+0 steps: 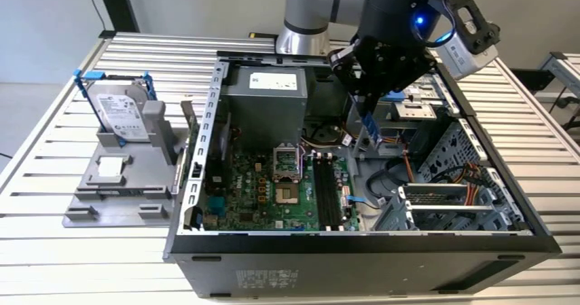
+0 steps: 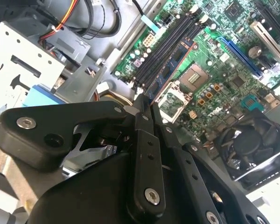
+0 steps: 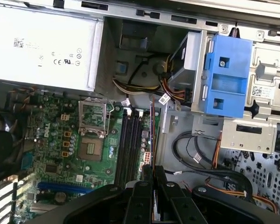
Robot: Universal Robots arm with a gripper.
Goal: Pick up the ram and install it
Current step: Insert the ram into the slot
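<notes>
"Ram position?"

"Clamped at one end between the fingers, clear above the memory slots, not seated in any."

"Long axis?"

"Straight out from the fingers, free end pointing down at the board. In the exterior view it hangs nearly upright, just to that view's right of the slots, which lie flat. In both wrist views its edge lines up alongside them."
</notes>
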